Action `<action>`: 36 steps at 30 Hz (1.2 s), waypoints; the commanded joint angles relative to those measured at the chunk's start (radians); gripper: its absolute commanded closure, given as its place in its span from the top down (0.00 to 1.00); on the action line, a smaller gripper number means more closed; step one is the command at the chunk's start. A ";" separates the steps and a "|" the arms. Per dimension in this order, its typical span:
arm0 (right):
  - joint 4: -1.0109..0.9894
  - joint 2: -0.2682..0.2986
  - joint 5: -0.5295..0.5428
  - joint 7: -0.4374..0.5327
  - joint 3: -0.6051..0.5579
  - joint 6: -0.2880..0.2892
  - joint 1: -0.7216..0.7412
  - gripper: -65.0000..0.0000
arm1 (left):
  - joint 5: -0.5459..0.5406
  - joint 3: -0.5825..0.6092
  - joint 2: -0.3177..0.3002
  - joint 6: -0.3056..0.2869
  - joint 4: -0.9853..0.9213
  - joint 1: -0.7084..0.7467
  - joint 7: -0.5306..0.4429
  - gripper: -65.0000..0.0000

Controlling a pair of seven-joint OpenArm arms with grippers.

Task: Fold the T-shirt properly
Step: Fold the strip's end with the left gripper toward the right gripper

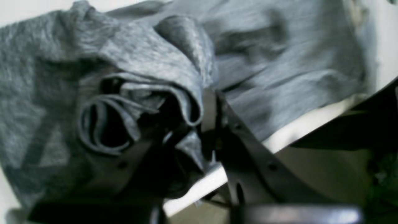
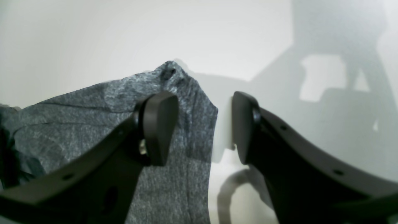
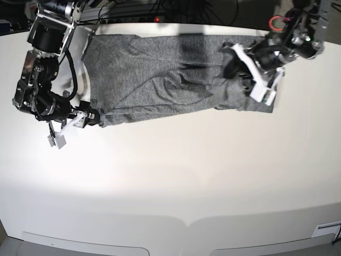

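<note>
One T-shirt [image 3: 160, 88], two pincers: left [image 1: 199, 130] gripping it.

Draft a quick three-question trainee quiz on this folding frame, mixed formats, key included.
1. True or false: the right gripper is clamped on the T-shirt.
2. The left gripper holds: A) nothing B) bunched shirt fabric C) the table edge.
3. Fill in: in the base view the shirt lies spread along the table's ____ edge.

Key: 1 false, its jaws stand apart beside a corner of the cloth; 2 B; 3 far.
</note>
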 commanded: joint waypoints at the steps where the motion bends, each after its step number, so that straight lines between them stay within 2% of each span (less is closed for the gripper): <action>1: 0.013 0.011 0.000 -0.001 0.000 0.004 0.016 0.49 | 0.010 0.020 0.005 0.016 0.018 -0.022 -0.019 0.00; 4: 0.013 0.011 0.000 -0.011 0.000 0.004 0.016 0.49 | 0.084 0.098 0.037 0.074 0.017 -0.068 -0.018 0.00; 7: 0.013 0.011 0.000 -0.019 0.000 0.004 0.016 0.49 | 0.151 0.167 0.045 0.115 0.017 -0.089 -0.024 0.00; 11: 0.013 0.011 0.000 -0.019 0.000 0.004 0.016 0.49 | 0.185 0.216 0.045 0.114 0.017 -0.090 -0.076 0.00; 12: 0.013 0.011 0.000 -0.019 0.000 0.004 0.016 0.49 | 0.185 0.224 0.045 0.114 0.017 -0.090 -0.085 0.04; 14: 0.013 0.011 0.000 -0.019 0.000 0.004 0.016 0.49 | 0.171 0.234 0.045 0.114 0.017 -0.090 -0.106 0.27; 15: 0.013 0.011 0.000 -0.019 0.000 0.004 0.016 0.49 | 0.146 0.238 0.045 0.111 0.018 -0.091 -0.118 0.36; 16: 0.013 0.011 0.000 -0.019 0.000 0.004 0.016 0.49 | 0.116 0.238 0.045 0.093 0.018 -0.094 -0.130 0.40; 17: 0.013 0.011 0.000 -0.019 0.000 0.004 0.016 0.49 | 0.079 0.239 0.044 0.044 0.018 -0.099 -0.138 0.41; 19: 0.013 0.011 0.000 -0.019 0.000 0.004 0.016 0.49 | -0.006 0.238 0.045 -0.093 0.018 -0.113 -0.155 0.41; 20: 0.013 0.011 0.000 -0.019 0.000 0.004 0.016 0.49 | -0.040 0.238 0.045 -0.139 0.018 -0.123 -0.156 0.41; 21: 0.013 0.011 0.000 -0.019 0.000 0.004 0.016 0.49 | -0.060 0.238 0.045 -0.158 0.018 -0.135 -0.155 0.41; 25: 0.013 0.011 0.000 -0.019 0.000 0.004 0.016 0.49 | 0.021 0.216 0.042 -0.154 0.019 -0.185 -0.118 0.41; 30: 0.013 0.011 0.000 -0.019 0.000 0.004 0.016 0.49 | 0.145 0.179 -0.008 -0.090 0.018 -0.204 -0.132 0.41; 33: 0.013 0.011 0.001 -0.019 0.000 0.004 0.016 0.49 | 0.164 0.179 -0.055 -0.079 0.002 -0.203 -0.154 0.41; 36: 0.013 0.010 0.001 -0.027 0.000 0.004 0.016 0.49 | 0.225 0.179 -0.064 -0.079 -0.053 -0.203 -0.201 0.41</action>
